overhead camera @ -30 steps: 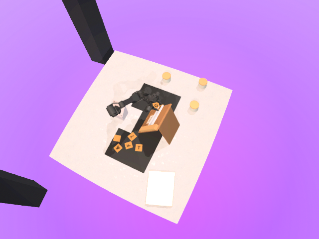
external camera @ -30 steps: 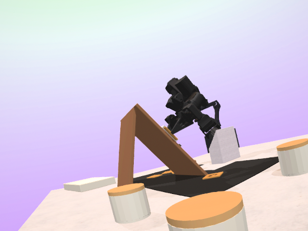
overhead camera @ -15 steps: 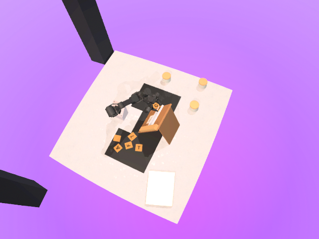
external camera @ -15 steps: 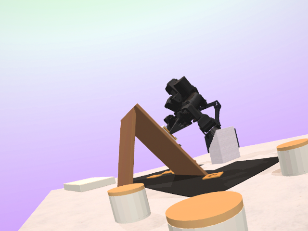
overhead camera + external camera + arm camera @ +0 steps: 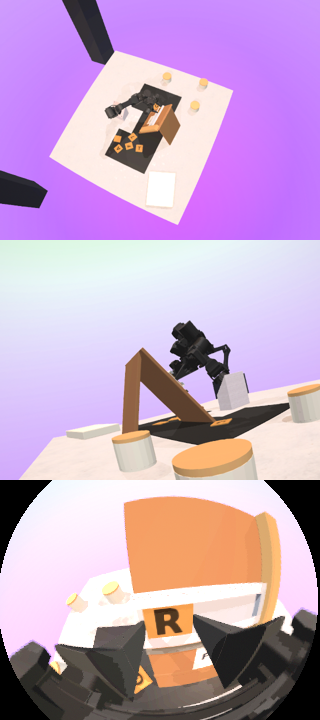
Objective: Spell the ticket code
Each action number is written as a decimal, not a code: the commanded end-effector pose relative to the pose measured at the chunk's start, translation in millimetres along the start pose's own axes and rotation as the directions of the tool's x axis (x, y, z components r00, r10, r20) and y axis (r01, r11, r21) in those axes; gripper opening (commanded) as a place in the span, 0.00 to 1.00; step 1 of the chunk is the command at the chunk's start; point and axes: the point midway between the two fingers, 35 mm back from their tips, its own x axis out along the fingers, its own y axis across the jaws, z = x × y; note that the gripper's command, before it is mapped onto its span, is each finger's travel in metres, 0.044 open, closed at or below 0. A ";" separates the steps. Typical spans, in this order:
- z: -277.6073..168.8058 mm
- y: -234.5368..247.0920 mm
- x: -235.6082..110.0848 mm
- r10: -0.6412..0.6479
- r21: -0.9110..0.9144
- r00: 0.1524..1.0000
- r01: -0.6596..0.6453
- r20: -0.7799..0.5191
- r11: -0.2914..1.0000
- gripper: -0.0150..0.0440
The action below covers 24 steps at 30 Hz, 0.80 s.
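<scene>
The tilted orange-brown board (image 5: 166, 113) (image 5: 165, 395) (image 5: 195, 545) carries a white letter rail (image 5: 156, 117) (image 5: 230, 608). My gripper (image 5: 159, 109) (image 5: 169, 619) is shut on the R tile (image 5: 176, 630). The tile is upright between the rail's lips at its left end in the wrist view; the rail's right part shows no tile. The ticket (image 5: 200, 661) is mostly hidden by my right finger. A G tile (image 5: 156, 106) (image 5: 221, 422) (image 5: 143, 682) lies by the board's foot. Tiles A (image 5: 118, 148), F (image 5: 128, 145), T (image 5: 139, 148) and two others, one showing no letter, lie together on the dark mat.
The dark mat (image 5: 144, 166) (image 5: 196, 437) lies under the board's foot. Three orange-lidded jars (image 5: 166, 77) (image 5: 203, 83) (image 5: 194, 106) stand beyond the board. A pale flat box (image 5: 160, 189) (image 5: 93, 430) lies near the counter's edge in the top view.
</scene>
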 end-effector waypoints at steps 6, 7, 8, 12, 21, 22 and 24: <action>-1.2 -5.7 0.0 0.003 -0.004 1.000 -0.003 -0.002 1.000 0.25; -1.3 -6.3 0.0 0.003 -0.004 1.000 -0.003 -0.002 1.000 0.25; -1.3 -6.9 0.1 0.003 -0.004 1.000 -0.003 -0.002 1.000 0.25; -1.3 -9.4 0.1 0.003 -0.004 1.000 -0.003 -0.002 1.000 0.25; -1.3 -14.7 0.1 0.002 -0.005 1.000 -0.002 -0.002 1.000 0.25; -1.3 -15.3 0.1 0.002 -0.005 1.000 -0.002 -0.002 1.000 0.25; -1.2 -16.4 0.1 0.002 -0.005 1.000 -0.002 -0.002 1.000 0.25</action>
